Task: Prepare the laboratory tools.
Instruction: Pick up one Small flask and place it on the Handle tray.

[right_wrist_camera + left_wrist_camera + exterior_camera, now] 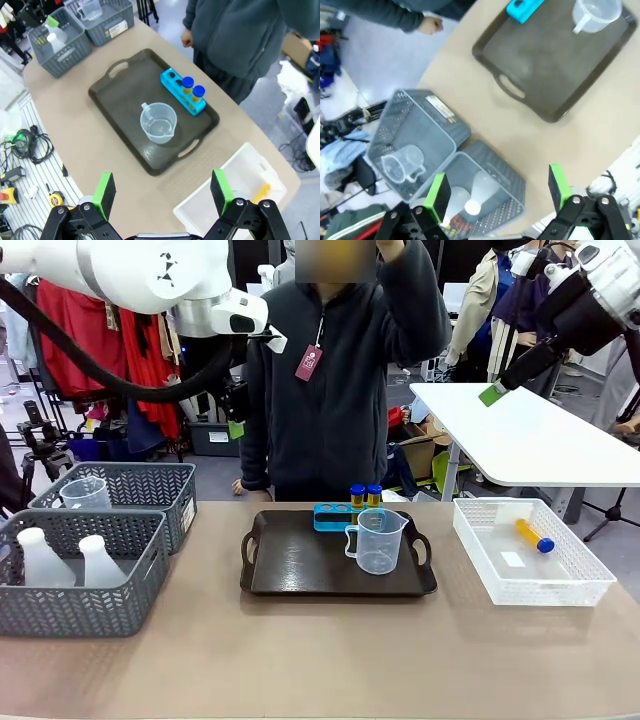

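Observation:
A clear beaker stands on the dark tray. Behind it, a blue rack holds two blue-capped tubes of amber liquid. Another such tube lies in the white basket. Two white flasks sit in the near grey basket, and a second beaker stands in the far grey basket. My left gripper hangs open and empty high over the gap between the grey baskets and the tray. My right gripper is open and empty, high above the table's right side.
A person stands at the far edge behind the tray, one hand low by the table edge and the other raised. Bare tabletop runs along the front. A white table stands behind at the right.

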Motion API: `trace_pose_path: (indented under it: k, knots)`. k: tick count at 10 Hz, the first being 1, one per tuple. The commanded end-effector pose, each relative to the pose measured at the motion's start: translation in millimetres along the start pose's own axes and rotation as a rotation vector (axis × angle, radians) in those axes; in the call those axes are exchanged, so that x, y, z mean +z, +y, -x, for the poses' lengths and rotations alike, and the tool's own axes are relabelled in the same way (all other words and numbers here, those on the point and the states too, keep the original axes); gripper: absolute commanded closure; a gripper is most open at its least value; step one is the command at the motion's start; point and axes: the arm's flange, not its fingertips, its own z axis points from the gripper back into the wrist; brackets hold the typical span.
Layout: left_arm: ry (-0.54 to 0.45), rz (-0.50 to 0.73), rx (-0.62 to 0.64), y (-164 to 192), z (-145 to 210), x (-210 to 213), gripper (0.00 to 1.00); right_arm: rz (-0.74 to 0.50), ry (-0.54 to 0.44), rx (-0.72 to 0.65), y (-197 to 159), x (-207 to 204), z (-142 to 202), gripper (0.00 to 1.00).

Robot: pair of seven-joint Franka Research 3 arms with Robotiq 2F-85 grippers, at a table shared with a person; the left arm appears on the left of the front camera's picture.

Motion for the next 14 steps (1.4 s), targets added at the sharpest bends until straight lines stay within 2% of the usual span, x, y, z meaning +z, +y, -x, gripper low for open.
trace_pose_path:
  k: [1,4,6,7,11,12,14]
  knots:
    - [0.052,0.048,0.145,23.9,37.3,-9.8,0.00,-0.011,-0.013,0.010,-1.4,0.8,-0.7,0.00]
    - [0.082,0.055,0.418,54.1,82.5,-31.0,0.00,-0.011,-0.013,0.010,-1.4,0.8,-0.7,0.00]
    - [0.110,-0.017,0.563,74.1,107.9,-61.5,0.00,-0.011,-0.013,0.010,-1.4,0.8,-0.7,0.00]
    - [0.117,0.027,0.611,82.9,115.8,-76.7,0.00,-0.011,-0.013,0.010,-1.4,0.8,-0.7,0.00]
    - [0.187,0.002,0.778,96.1,159.8,-117.6,0.00,-0.011,-0.013,0.010,-1.4,0.8,-0.7,0.00]
    - [0.217,-0.058,0.789,97.5,168.8,-132.6,0.00,-0.011,-0.013,0.010,-1.4,0.8,-0.7,0.00]
    - [0.213,-0.005,0.821,102.0,185.3,-152.6,0.00,-0.011,-0.013,0.010,-1.4,0.8,-0.7,0.00]
